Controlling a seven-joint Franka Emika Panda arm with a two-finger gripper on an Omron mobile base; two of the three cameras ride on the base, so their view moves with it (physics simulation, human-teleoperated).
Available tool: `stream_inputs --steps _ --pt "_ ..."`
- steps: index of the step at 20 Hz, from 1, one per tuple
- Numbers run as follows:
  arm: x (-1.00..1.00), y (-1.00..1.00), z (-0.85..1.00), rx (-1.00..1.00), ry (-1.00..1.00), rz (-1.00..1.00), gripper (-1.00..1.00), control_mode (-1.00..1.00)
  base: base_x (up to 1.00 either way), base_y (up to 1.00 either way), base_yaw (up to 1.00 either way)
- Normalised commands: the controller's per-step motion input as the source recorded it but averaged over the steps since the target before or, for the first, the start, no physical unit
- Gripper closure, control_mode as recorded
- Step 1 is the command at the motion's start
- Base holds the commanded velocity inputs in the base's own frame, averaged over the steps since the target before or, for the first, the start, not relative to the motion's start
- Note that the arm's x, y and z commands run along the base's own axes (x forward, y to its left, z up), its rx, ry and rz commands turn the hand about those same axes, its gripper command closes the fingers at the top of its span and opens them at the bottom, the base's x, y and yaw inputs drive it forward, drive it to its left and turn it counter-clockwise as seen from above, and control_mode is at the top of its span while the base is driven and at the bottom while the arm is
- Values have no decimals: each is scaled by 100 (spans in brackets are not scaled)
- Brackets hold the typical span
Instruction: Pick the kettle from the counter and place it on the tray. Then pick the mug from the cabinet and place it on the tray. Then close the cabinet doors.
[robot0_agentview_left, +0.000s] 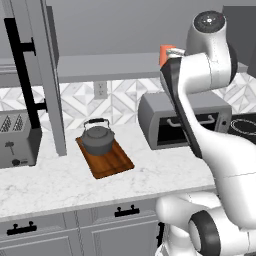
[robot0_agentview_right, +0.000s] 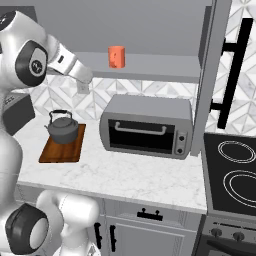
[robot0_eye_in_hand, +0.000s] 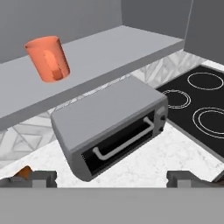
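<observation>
The kettle already sits on the tray, so I judge the mug to be the thing to take next. It stands upright on the grey shelf of the open cabinet, ahead of the hand and above it to one side in the hand view, well apart from the fingertips. The hand is spread wide and holds nothing. The mug looks small, stiff and light, probably ceramic, so it could break if it drops and its smooth round wall may slip between the pads. I think the best hold is across the body, at the middle height, with the fingers on the two sides away from the handle, which faces the hand now. The shelf is flat and plain with free space around the mug, so the approach seems easy, but the shelf edge is between the hand and the mug and must be cleared. Below the hand stands the toaster oven on the white marble table; the stove is beyond it on the far side. The cabinet doors stand open, one on each side, and the arm should stay between them.
</observation>
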Motion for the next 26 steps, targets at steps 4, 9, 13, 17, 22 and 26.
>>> stream_inputs --steps 4,9,13,17,22,26 --pt "40 -33 25 0 0 6 -100 -100 0 0 0" --pt "55 -15 1 0 -1 26 -100 -100 0 0 0" --pt "67 -9 0 0 0 28 -100 -100 0 0 0" --pt "63 -2 0 -2 0 28 -100 -100 0 0 0" --pt "74 1 -4 0 0 19 -100 -100 0 0 0" --pt "68 -5 -1 -5 7 1 -100 -100 0 0 0"
